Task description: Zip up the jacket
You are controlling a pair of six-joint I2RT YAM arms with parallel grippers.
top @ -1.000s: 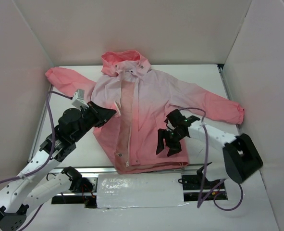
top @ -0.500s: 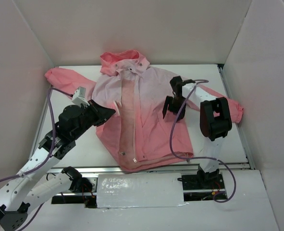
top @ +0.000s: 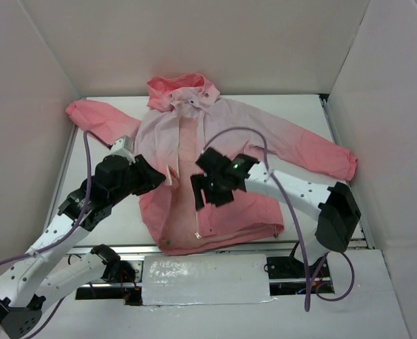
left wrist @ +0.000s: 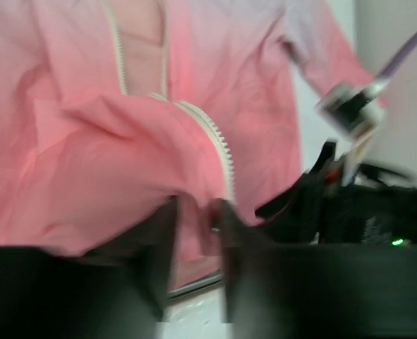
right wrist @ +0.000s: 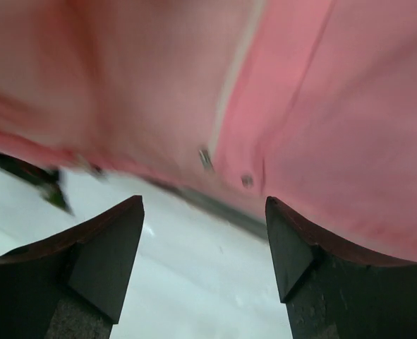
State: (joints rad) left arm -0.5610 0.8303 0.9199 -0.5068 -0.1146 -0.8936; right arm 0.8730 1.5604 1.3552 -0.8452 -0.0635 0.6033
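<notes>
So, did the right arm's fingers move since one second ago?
Yes. In the top view the right fingers went left, away from the right wall, and are now over the jacket's open front.

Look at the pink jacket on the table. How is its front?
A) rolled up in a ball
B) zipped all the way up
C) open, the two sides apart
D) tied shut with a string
C: the jacket lies spread out with its two front edges apart and the inside showing between them. The teeth of the white zipper run unjoined along one loose edge.
</notes>
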